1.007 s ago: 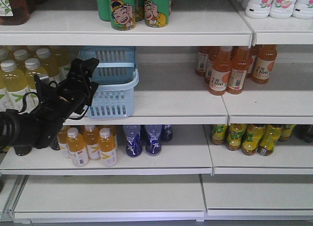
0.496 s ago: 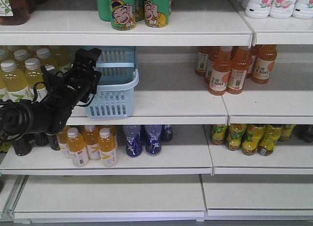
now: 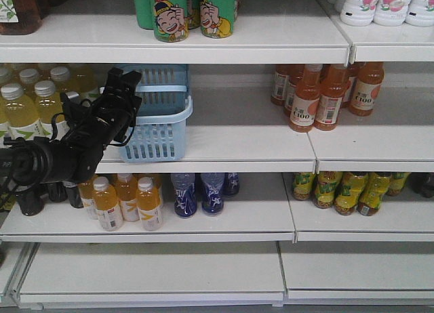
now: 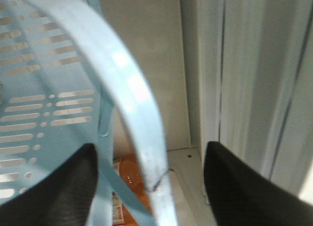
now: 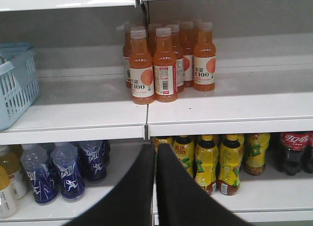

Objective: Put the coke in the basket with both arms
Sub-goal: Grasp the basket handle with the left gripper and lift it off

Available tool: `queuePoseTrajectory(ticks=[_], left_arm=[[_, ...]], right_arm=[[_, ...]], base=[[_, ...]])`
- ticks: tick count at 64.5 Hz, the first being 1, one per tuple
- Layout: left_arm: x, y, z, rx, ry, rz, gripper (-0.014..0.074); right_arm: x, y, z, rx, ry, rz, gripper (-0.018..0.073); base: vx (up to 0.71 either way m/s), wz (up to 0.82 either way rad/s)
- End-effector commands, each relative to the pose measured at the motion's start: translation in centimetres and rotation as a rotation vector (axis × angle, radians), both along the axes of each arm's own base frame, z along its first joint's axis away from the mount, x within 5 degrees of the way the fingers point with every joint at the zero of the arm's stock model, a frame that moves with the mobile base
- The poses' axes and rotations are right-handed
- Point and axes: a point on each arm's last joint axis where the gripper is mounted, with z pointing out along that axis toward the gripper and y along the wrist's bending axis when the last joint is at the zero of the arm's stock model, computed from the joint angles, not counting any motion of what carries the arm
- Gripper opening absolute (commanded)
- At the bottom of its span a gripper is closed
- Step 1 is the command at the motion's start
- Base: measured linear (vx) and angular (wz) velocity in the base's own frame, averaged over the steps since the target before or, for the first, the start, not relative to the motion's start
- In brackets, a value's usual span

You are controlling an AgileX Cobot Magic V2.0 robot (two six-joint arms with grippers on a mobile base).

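- Basket (image 3: 161, 133): pale blue slotted plastic with a rolled rim, against left gripper (image 4: 151, 160).
- Left gripper: black wedge fingers spread wide, straddling the flat strap handle (image 4: 132, 94) without clamping it.
- Right gripper (image 5: 155, 152): fingers pressed together, empty.
- Coke (image 5: 293, 152): dark, red-labelled, shelved low right of it.

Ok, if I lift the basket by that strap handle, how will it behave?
The basket is thin slotted plastic, so probably light. Its strap handle looks flat and thin, so it may flex and let the basket swing. The left gripper straddles it, open.
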Motion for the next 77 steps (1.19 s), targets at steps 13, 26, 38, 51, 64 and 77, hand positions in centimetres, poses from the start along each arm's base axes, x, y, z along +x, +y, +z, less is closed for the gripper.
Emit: queuePoseTrajectory(ticks=[13,26,38,51,64,77], left_arm=[[0.0,0.0,3.6,-0.038,-0.121,0.003,0.0062],[-0.4,-0.9,4.3,0.021,-0.224,-0.090,-0.0008],[-1.6,-2.8,5.0,0.101,-0.365,-0.320,-0.0008],[-3.4,-5.0,4.5,0.064,-0.310,-0.650,-0.0008],[-5.8,-6.3,4.7,0.015,-0.319,-0.955,-0.0008],[-8.9,-8.0,5.6,0.134,-0.301,-1.214,-0.0008]], right_arm=[[0.0,0.2,0.4,-0.016,-0.074,0.019,-0.0004],[0.0,0.2,0.4,-0.016,-0.074,0.019,-0.0004],[0.0,0.2,0.4,-0.016,-0.074,0.019,-0.0004],[0.0,0.2,0.4,-0.016,-0.074,0.019,-0.0004],[0.0,0.2,0.4,-0.016,-0.074,0.019,-0.0004],[0.0,0.2,0.4,-0.016,-0.074,0.019,-0.0004]], base=[[0.00,0.00],[0.00,0.00],[0.00,0.00],[0.00,0.00],[0.00,0.00],[0.00,0.00]])
